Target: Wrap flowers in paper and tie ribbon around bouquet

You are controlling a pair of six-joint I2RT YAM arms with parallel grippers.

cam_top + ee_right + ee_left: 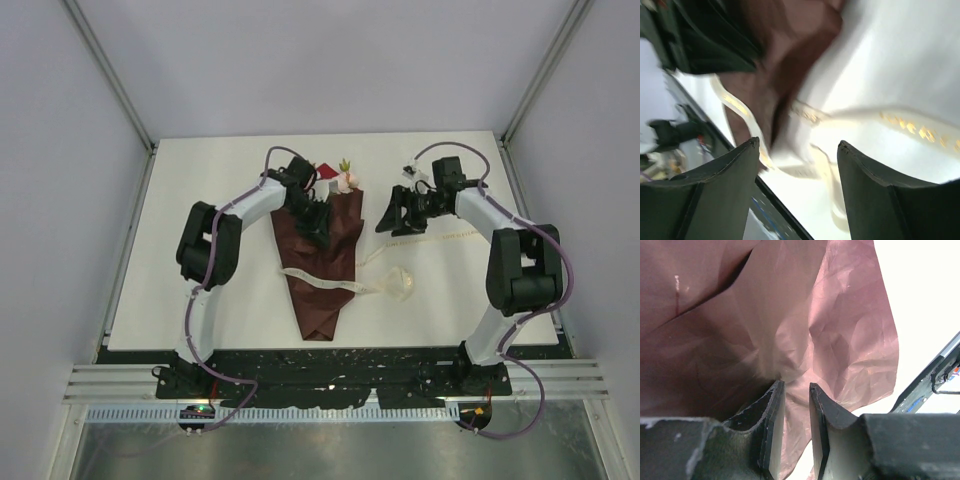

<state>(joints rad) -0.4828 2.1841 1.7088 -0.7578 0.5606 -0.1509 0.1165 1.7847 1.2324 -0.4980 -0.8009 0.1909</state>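
White table (220, 170) between grey walls (60, 200) bears bouquet (325, 285) and ribbon (398, 284).

"Where is the left arm (245, 205)?"

"It bends in over the bouquet (322, 285). The left gripper (316, 228) points down at the bouquet's wide end. Its fingers (772, 415) are nearly together, with just a thin gap."

"And the right arm (490, 215)?"

"To the right of the bouquet. The right gripper (392, 215) faces the bouquet, near its wide end, with its fingers (735, 170) spread far apart."
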